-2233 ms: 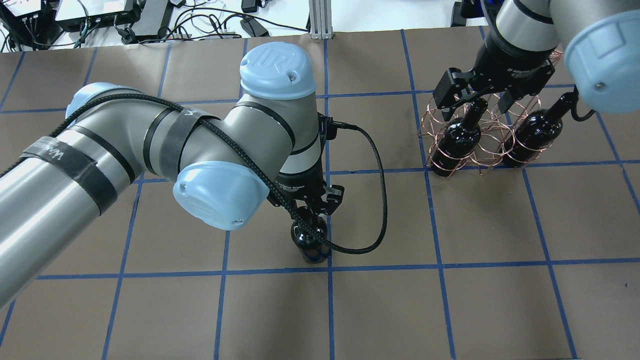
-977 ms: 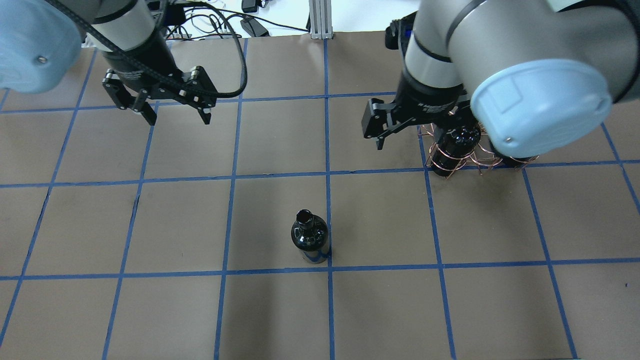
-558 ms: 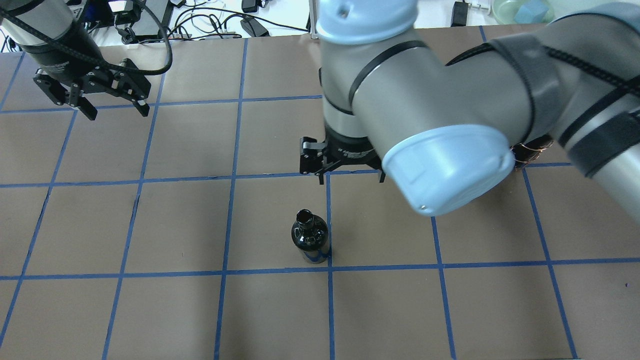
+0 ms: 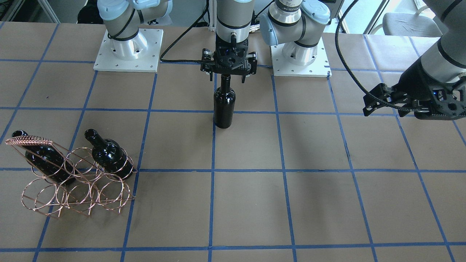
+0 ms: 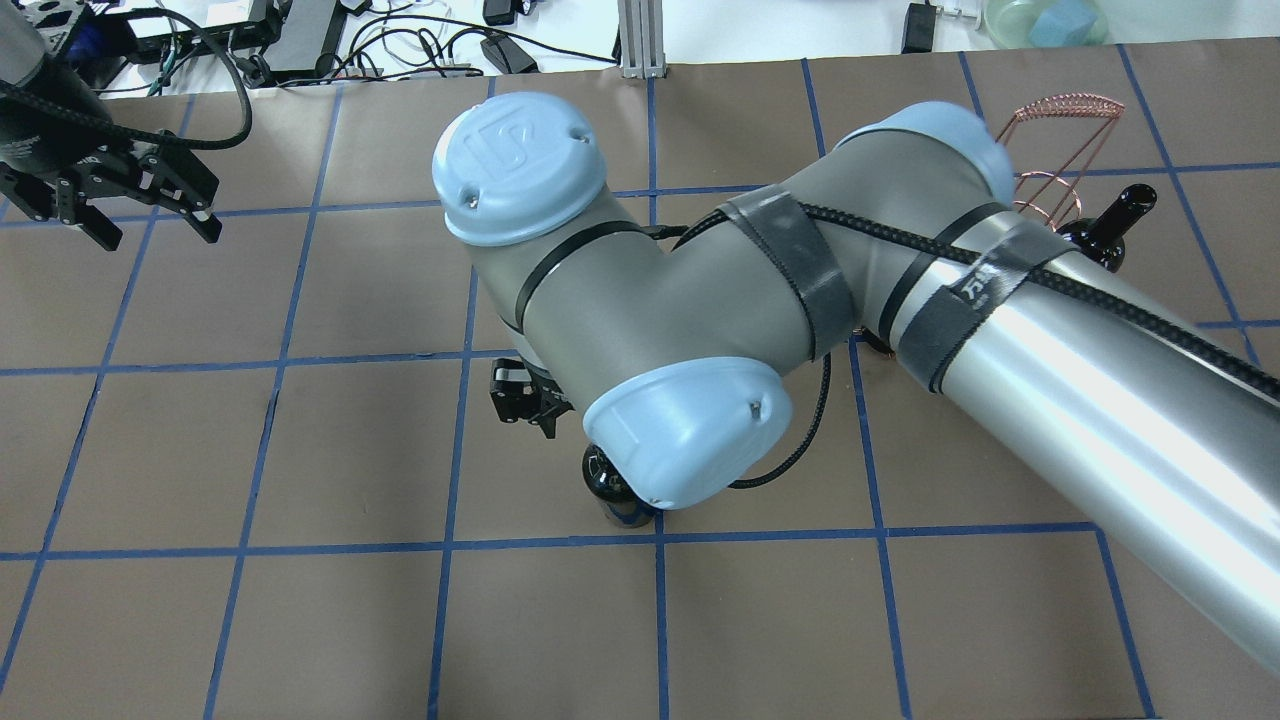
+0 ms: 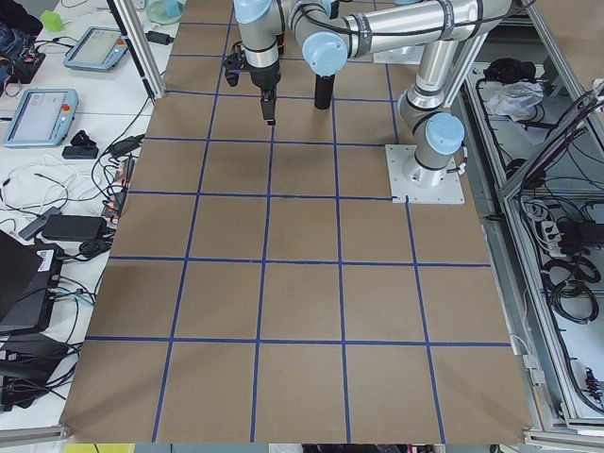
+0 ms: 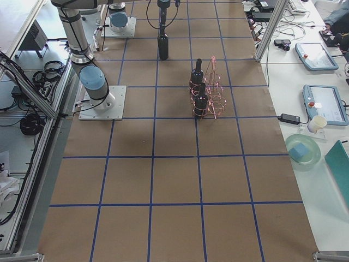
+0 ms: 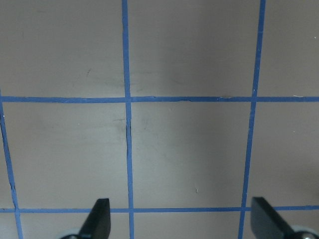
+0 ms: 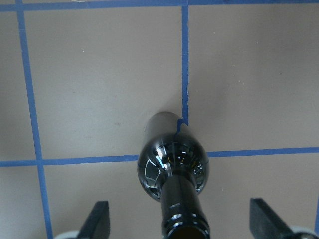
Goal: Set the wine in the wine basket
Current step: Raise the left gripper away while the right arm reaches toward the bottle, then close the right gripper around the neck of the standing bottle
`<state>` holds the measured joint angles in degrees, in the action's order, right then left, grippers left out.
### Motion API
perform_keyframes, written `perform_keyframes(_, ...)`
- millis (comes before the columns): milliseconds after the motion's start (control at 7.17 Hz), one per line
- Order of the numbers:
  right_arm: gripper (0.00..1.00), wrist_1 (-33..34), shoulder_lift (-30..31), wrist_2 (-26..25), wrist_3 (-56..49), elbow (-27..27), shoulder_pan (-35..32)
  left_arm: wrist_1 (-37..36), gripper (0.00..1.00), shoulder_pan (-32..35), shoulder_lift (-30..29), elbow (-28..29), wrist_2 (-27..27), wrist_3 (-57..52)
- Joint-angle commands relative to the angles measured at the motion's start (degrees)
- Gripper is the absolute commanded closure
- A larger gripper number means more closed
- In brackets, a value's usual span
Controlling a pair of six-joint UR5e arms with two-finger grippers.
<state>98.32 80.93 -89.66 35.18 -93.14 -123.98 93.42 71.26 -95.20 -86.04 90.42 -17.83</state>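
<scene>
At the middle of the brown, blue-gridded table [image 4: 309, 145], the glossy near-black glass wine bottle [image 4: 223, 105] is stood upright, its neck pointing straight up between the wide-spread jaws of the right gripper [image 4: 227, 76]. The left gripper [image 5: 157, 234], also wide and empty, is held well apart.

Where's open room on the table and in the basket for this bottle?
Bare: the table squares between the standing wine and the wine basket, and the empty ring between its two racked bottles, plus its lower row. Crowded: the wine's neck, straddled by the open right pincer. The left pincer hangs open far off.
</scene>
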Motion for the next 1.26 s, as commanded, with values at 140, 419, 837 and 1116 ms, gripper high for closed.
perform_keyframes(140, 0.02, 0.1, -1.0, -0.2, -0.5, -1.2, -0.2, 0.0, 0.00, -0.2, -0.2, -0.6, 0.1, -0.3)
perform_keyframes(419, 0.08, 0.4, -0.3, -1.1, -4.8, -2.8, -0.2, 0.0, 0.00, -0.2, -0.3, -0.6, 0.1, -0.2)
perform_keyframes(837, 0.06, 2.7, -0.4, -0.8, -4.5, -3.0, -0.1, 0.0, 0.00, -0.2, -0.4, -0.6, 0.1, -0.3)
perform_keyframes(1116, 0.07, 3.0, 0.0, -0.7, -4.7, -3.0, 0.1, 0.0, 0.00, -0.2, -0.9, -0.8, 0.0, -0.3)
